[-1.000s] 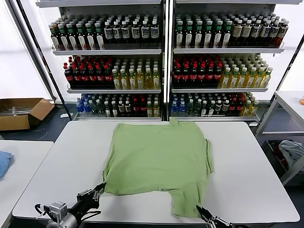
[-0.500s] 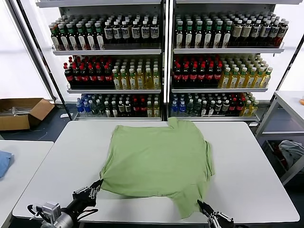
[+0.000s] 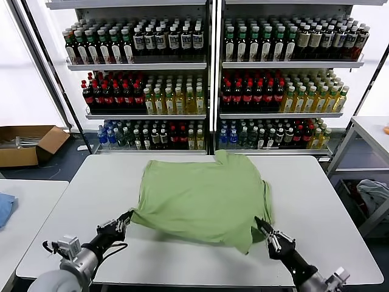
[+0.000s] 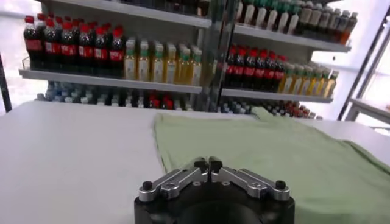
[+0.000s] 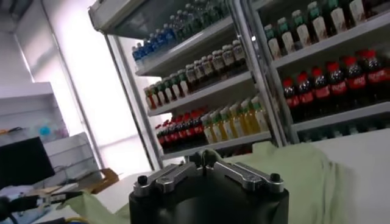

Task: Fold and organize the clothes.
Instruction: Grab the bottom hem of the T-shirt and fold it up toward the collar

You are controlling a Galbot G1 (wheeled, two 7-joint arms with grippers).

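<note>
One green shirt [image 3: 203,198] lay back-up on the white table [image 3: 316,207], spread across its middle, with the near hem lifted off the surface at both front corners. The left gripper [image 3: 123,221] was clenched on the shirt's near left corner, just above the table's front part. The right gripper [image 3: 262,228] was pinched shut on the near right corner, where the cloth hung down in a fold. In the left wrist view the two fingers [image 4: 201,164] met tip to tip, with the shirt [image 4: 274,152] stretching away over the table [image 4: 73,146]. In the right wrist view the fingers [image 5: 204,157] were likewise closed together, green cloth [image 5: 286,167] running out beyond them.

Behind the table stood two shelving bays [image 3: 213,73], each showing three shelves of bottles, with dark, red, yellow and green ones in rows. One open cardboard box [image 3: 27,143] sat on the floor off the robot's left. One blue cloth [image 3: 5,207] lay on a second table [image 3: 30,213] at the left edge. One pale cloth bundle [image 3: 374,194] rested in a rack at the right.
</note>
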